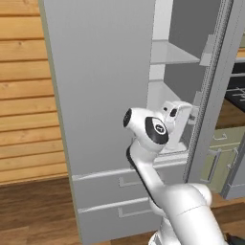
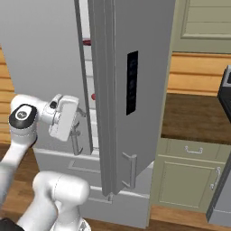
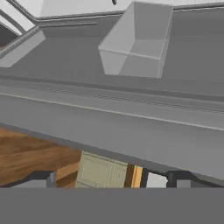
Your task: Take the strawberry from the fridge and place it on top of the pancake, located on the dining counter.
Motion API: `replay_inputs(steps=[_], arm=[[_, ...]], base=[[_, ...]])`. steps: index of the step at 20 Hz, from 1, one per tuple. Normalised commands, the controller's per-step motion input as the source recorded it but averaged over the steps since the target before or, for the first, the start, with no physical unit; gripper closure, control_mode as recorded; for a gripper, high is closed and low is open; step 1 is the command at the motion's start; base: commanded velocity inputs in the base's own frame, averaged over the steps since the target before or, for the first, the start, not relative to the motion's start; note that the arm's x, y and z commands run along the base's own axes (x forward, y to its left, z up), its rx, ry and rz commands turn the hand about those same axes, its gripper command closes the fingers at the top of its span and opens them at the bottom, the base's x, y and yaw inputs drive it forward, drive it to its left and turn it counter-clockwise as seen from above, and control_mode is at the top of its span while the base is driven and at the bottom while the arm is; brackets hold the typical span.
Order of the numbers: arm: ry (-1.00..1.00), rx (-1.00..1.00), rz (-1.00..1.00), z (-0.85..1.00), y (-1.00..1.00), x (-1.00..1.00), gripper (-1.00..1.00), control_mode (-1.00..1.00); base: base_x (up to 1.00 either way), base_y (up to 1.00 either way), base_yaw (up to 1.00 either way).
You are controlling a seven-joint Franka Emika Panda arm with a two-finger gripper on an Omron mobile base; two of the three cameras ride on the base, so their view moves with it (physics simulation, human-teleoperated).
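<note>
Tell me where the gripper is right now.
In the right base view the gripper hangs at the left, jaws open and pointing sideways to the right, just in front of the gap of the open fridge door, above the lower drawers.

wooden wall [image 1: 28,95], green cabinets [image 2: 189,180], wood floor [image 1: 33,210]

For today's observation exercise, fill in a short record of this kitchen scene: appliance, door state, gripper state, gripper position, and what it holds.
appliance: tall light grey fridge
door state: right upper door swung open, left one shut
gripper state: gripper open
gripper position: at the fridge opening, beside the open door's edge
held: nothing
small red item: on a shelf inside, too hidden to identify
</note>
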Motion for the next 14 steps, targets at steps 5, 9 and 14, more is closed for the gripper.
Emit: replay_inputs(steps=[5, 9, 14], arm=[[0.00, -0.05, 0.00, 0.00, -0.55, 0.87, -1.00, -1.00], [0.00, -0.01, 0.01, 0.00, -0.60, 0.72, -1.00, -1.00], [-0.03, 0.00, 0.02, 0.00, -0.76, 0.08, -1.00, -1.00]], base=[[0.00, 0.00, 0.00], [0.00, 0.00, 0.00], [0.00, 0.00, 0.00]])
